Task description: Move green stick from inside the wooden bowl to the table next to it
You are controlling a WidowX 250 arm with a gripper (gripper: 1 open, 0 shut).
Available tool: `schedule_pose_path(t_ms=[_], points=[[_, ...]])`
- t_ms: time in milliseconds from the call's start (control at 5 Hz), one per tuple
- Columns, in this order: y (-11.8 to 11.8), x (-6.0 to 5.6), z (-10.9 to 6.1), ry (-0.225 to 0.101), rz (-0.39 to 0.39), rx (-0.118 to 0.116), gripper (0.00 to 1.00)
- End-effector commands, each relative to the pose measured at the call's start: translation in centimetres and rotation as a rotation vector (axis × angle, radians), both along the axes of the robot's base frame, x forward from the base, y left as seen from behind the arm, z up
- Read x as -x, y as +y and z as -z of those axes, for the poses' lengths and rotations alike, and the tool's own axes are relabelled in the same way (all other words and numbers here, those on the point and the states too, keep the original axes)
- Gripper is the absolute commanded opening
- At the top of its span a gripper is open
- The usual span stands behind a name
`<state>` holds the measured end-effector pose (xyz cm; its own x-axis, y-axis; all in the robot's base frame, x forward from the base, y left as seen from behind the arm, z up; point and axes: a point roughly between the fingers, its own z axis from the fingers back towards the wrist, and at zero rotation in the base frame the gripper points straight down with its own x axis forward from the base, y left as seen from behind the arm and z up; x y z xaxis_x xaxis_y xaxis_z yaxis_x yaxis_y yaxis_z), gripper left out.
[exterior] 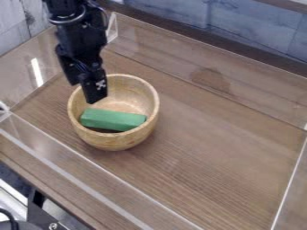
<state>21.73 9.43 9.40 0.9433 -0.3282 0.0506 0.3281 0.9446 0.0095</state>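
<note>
Currently green stick (114, 119) flat in wooden bowl (115, 135), long axis left-right; fingers (84, 83) spread wide, empty

Stick (114, 119): bright green, plain and matte, no markings. Bowl (125, 137): light tan wood, pale yellowish on the outer wall, faint grain lines, slightly darker shade inside. Surface (216, 135): dark brown with streaked wood-grain pattern, lighter sheen in patches toward the far side. Walls (144, 193): clear plastic, colourless, with whitish edges and pale reflections. Gripper (88, 79): black throughout, glossy in places, jaws black as well. Background beyond the walls: grey, tile-like with thin lighter lines.
</note>
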Motion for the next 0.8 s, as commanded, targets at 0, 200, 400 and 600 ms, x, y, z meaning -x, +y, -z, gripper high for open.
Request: schedule_pose_path(t_ms=[0, 200, 400, 600], points=[[-0.25, -1.41, -1.79, -0.041, 0.010, -0.021, 1.00], [-0.34, -1.50, -2.27, -0.045, 0.038, -0.020, 1.00], [0.12, -1.43, -2.04, -0.053, 0.072, -0.019, 1.00], [0.61, -1.33, -1.74, -0.055, 0.103, -0.022, 1.00]])
